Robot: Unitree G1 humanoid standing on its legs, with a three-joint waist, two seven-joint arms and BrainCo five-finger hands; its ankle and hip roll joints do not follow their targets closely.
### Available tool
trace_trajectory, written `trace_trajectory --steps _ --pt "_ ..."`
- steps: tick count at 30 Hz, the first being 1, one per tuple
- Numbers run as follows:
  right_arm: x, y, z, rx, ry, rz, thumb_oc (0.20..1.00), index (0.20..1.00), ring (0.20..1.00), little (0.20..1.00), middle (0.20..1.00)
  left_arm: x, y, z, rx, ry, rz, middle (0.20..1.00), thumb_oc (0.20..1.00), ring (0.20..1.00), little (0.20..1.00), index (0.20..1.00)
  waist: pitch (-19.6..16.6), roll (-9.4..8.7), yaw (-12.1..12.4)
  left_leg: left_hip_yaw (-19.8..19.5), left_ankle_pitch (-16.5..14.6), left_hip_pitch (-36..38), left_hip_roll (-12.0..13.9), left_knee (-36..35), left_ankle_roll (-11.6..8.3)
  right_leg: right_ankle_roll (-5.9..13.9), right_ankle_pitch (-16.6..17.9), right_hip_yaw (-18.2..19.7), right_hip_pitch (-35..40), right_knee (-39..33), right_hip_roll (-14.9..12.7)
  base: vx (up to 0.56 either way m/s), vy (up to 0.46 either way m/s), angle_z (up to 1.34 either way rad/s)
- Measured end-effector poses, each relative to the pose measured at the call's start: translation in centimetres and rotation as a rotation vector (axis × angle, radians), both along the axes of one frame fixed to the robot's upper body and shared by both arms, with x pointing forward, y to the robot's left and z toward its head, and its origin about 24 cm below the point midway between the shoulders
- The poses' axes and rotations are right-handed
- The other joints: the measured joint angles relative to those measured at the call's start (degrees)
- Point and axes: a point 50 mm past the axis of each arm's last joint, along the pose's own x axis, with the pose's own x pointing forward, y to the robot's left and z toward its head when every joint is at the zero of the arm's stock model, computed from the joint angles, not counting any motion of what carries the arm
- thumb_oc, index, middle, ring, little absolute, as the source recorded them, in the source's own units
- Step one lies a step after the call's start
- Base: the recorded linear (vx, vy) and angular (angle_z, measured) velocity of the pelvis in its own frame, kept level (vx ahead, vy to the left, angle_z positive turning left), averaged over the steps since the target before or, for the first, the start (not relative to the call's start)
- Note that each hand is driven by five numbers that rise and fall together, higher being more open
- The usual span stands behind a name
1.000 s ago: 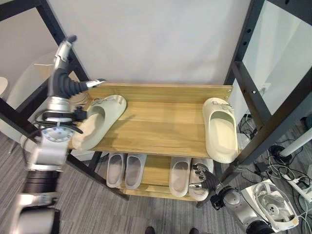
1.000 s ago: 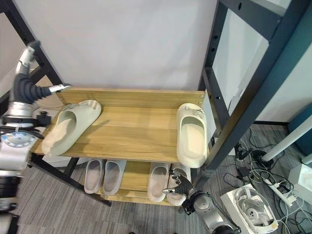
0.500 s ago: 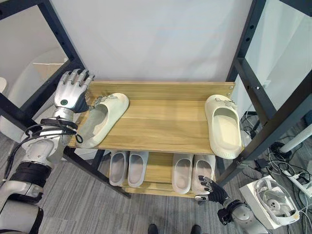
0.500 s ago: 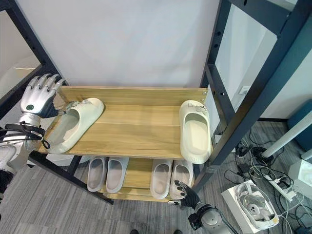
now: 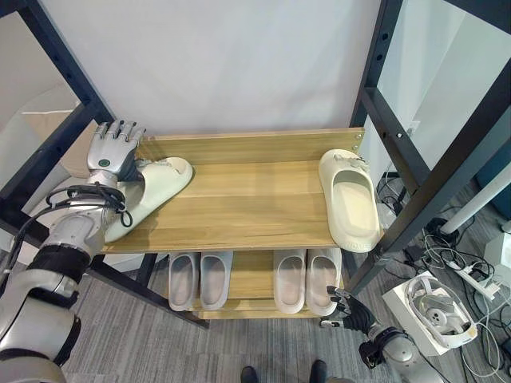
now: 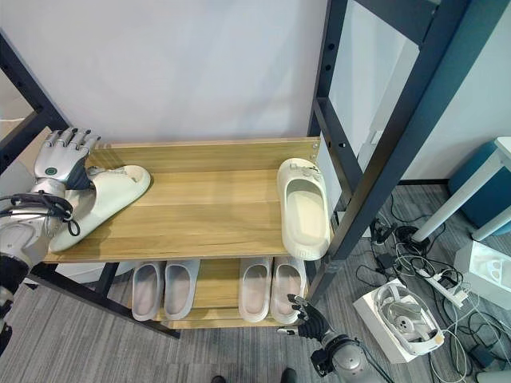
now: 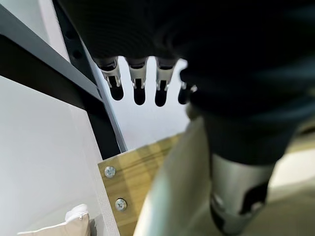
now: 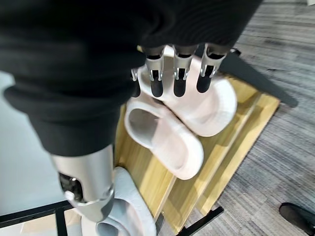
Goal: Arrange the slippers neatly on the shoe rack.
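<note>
Left hand (image 5: 112,148): fingers straight and spread, at the side of the cream foam slipper (image 5: 153,191) lying angled at the left end of the wooden shoe rack's top shelf (image 5: 247,203). Right hand (image 5: 349,309): fingers extended, holding nothing, low beside the lower shelf (image 5: 249,275). Second cream slipper (image 5: 349,199): right end. Lower shelf: four pale grey slippers (image 5: 200,279)

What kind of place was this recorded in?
Probably a lab or test room, not a home: a wooden shoe rack inside a black metal frame, grey carpet, loose cables on the floor.
</note>
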Motion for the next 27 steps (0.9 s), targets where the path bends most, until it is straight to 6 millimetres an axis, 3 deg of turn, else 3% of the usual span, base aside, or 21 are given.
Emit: trace_trajectory --steps 7,8,9,10,21,27 --pt "0.3 0.1 0.3 0.016 -0.014 -0.009 1.000 1.000 1.000 1.000 1.000 1.5 0.4 1.9 0.013 0.015 0.072 1.000 1.000 1.000 1.000 1.000 1.2 0.10 0.1 0.1 0.0 -0.2 0.0 0.0 0.00 0.02 0.0 0.1 -0.3 0.1 0.0 0.00 -0.001 -0.01" --pt "0.3 0.2 0.4 0.018 -0.017 -0.008 1.000 1.000 1.000 1.000 1.000 1.6 0.6 2.1 0.010 0.021 0.088 0.583 0.583 0.583 0.583 0.583 1.3 0.14 0.1 0.2 0.0 -0.3 0.0 0.0 0.00 0.04 0.0 0.1 -0.5 0.1 0.0 0.00 0.000 0.00" --pt "0.3 0.2 0.3 0.018 -0.017 -0.008 1.000 1.000 1.000 1.000 1.000 1.6 0.6 2.1 0.008 0.026 0.092 0.347 0.347 0.347 0.347 0.347 1.3 0.18 0.0 0.2 0.0 -0.4 0.0 0.0 0.00 0.04 0.0 0.2 -0.5 0.1 0.0 0.00 0.000 0.00" --pt "0.3 0.2 0.3 0.018 -0.016 -0.008 1.000 1.000 1.000 1.000 1.000 1.6 0.7 2.0 0.004 0.038 0.097 0.200 0.200 0.200 0.200 0.200 1.3 0.19 0.0 0.2 0.0 -0.4 0.0 0.0 0.00 0.04 0.0 0.2 -0.6 0.1 0.0 0.00 0.000 0.00" --pt "0.7 -0.4 0.6 0.012 -0.033 -0.044 1.000 1.000 1.000 1.000 1.000 1.7 0.1 2.3 -0.091 0.036 0.070 0.200 0.200 0.200 0.200 0.200 1.6 -0.04 0.4 0.0 0.0 -0.9 0.0 0.0 0.00 0.01 0.2 -0.2 -0.5 -0.1 0.0 0.00 -0.007 0.03" --pt "0.7 -0.2 0.6 0.020 -0.033 -0.045 1.000 1.000 1.000 1.000 1.000 1.5 -0.7 1.8 -0.149 0.023 0.023 0.200 0.200 0.200 0.200 0.200 2.4 -1.25 0.6 -0.1 0.1 -0.7 -0.1 0.0 0.14 0.13 0.8 -0.4 0.2 -1.2 0.0 0.00 0.000 0.00"
